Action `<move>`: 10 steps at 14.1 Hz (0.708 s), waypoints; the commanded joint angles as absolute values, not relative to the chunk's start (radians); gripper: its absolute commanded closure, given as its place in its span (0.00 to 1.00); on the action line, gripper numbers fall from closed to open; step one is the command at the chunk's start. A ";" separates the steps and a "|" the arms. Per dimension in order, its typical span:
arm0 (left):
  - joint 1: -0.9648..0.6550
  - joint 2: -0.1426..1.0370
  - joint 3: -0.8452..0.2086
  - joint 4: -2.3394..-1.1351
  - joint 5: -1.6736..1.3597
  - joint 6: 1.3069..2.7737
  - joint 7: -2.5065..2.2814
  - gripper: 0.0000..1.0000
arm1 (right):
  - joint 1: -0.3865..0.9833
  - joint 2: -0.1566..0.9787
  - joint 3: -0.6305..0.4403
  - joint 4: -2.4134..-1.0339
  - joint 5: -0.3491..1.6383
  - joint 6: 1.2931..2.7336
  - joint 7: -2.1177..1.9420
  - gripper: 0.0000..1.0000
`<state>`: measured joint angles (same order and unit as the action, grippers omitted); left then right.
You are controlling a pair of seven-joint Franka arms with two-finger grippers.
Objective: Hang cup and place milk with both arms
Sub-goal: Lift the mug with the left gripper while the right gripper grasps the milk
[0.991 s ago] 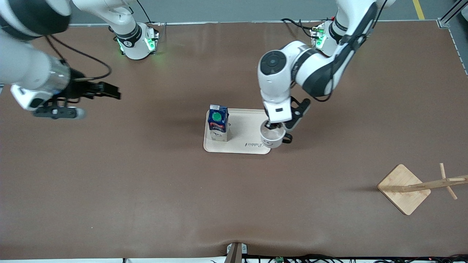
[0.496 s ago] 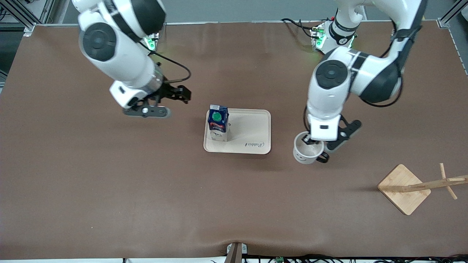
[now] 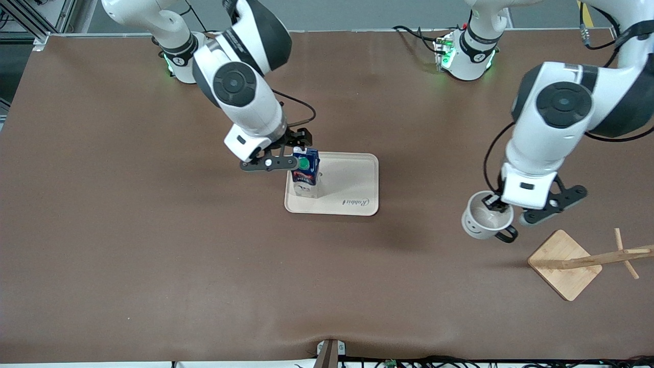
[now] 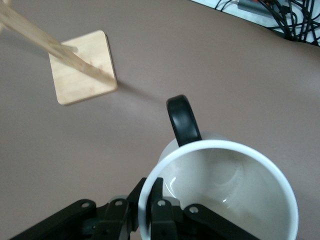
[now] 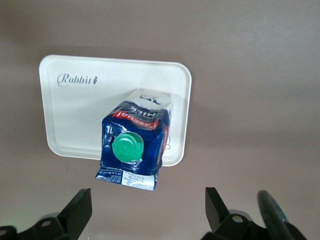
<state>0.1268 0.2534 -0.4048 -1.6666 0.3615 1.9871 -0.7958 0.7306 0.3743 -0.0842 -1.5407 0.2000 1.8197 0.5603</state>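
The cup [image 3: 486,221], a white mug with a smiley face and a black handle, hangs in my left gripper [image 3: 493,202]. The gripper is shut on the cup's rim and holds it above the table, close to the wooden rack's base [image 3: 564,264]. In the left wrist view the fingers [image 4: 161,200] pinch the cup [image 4: 235,185] at its rim. The milk [image 3: 304,173] stands upright on the cream tray [image 3: 352,197], at its end toward the right arm. My right gripper [image 3: 287,151] is open, still well above the milk and short of it. In the right wrist view the milk [image 5: 134,145] lies ahead of my right gripper [image 5: 147,210].
The wooden rack has a square base and a leaning post with pegs [image 3: 621,253], at the left arm's end of the table. It also shows in the left wrist view [image 4: 82,67]. The tray [image 5: 75,110] carries the word Rabbit.
My left arm carried the cup off the tray toward the wooden rack. My right arm swung from its end of the table toward the milk.
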 commanded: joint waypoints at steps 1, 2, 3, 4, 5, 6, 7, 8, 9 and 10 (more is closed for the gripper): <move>0.178 0.229 -0.416 -1.655 0.342 1.968 -0.678 1.00 | 0.753 0.411 -0.098 -1.523 0.224 1.847 0.566 0.00; 0.202 0.227 -0.416 -1.654 0.342 1.968 -0.626 1.00 | 0.767 0.420 -0.098 -1.525 0.222 1.867 0.566 0.00; 0.231 0.227 -0.416 -1.651 0.342 1.968 -0.574 1.00 | 0.773 0.431 -0.098 -1.525 0.221 1.876 0.566 0.00; 0.254 0.229 -0.416 -1.637 0.333 1.968 -0.519 1.00 | 0.776 0.443 -0.098 -1.525 0.219 1.882 0.566 0.00; 0.277 0.229 -0.416 -1.631 0.315 1.968 -0.465 1.00 | 0.779 0.448 -0.098 -1.526 0.221 1.894 0.566 0.00; 0.297 0.232 -0.414 -1.615 0.295 1.968 -0.415 1.00 | 0.785 0.459 -0.098 -1.526 0.221 1.905 0.566 0.00; 0.311 0.233 -0.413 -1.606 0.279 1.968 -0.361 1.00 | 0.801 0.469 -0.100 -1.528 0.219 1.914 0.568 0.00; 0.321 0.233 -0.411 -1.598 0.278 1.968 -0.309 1.00 | 0.807 0.477 -0.100 -1.529 0.218 1.928 0.586 0.00; 0.333 0.238 -0.410 -1.582 0.278 1.968 -0.254 1.00 | 0.808 0.483 -0.098 -1.531 0.212 1.940 0.615 0.00; 0.340 0.242 -0.410 -1.566 0.278 1.968 -0.206 1.00 | 0.810 0.485 -0.100 -1.531 0.209 1.940 0.617 0.00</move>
<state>0.3268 0.2449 -0.4037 -1.6011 0.2933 1.9868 -0.2945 0.7924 0.4734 -0.0845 -1.5406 0.2006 1.9315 0.5857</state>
